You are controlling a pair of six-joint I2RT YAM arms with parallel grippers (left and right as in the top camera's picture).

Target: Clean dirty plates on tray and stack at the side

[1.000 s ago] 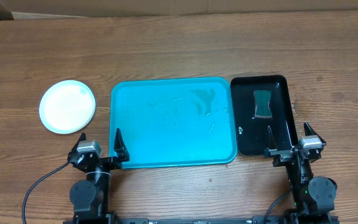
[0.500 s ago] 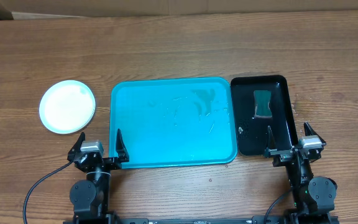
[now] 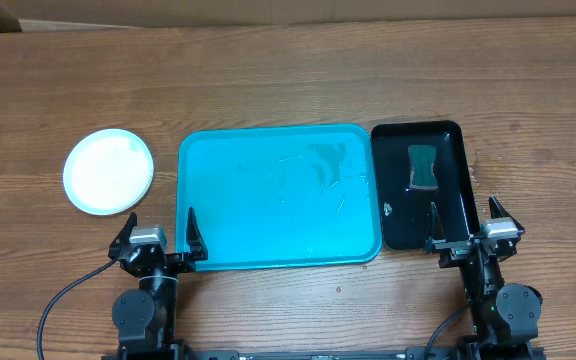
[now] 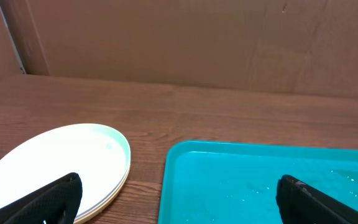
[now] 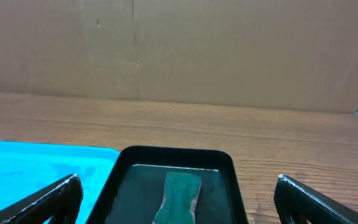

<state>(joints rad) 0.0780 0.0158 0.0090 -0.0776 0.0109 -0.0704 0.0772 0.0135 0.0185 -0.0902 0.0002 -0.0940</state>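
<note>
Slightly turned since a second ago, the left gripper [image 3: 160,222] faces the wet turquoise tray [image 3: 278,195] on the wooden table [image 3: 288,70], jaws wide and empty, as are those of the right gripper [image 3: 463,212]; the plates [image 3: 108,171] sit stacked left of the tray. Left wrist: white-topped plates [image 4: 61,165] beside the tray [image 4: 260,180], cardboard wall [image 4: 197,43] behind. Right wrist: a green sponge [image 5: 180,193] lies in the black tray [image 5: 173,150].

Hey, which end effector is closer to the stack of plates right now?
Left. The left end effector sits just robot-side of the plates, open and empty. The right end effector is across the blue tray, at the black tray's near edge.
</note>
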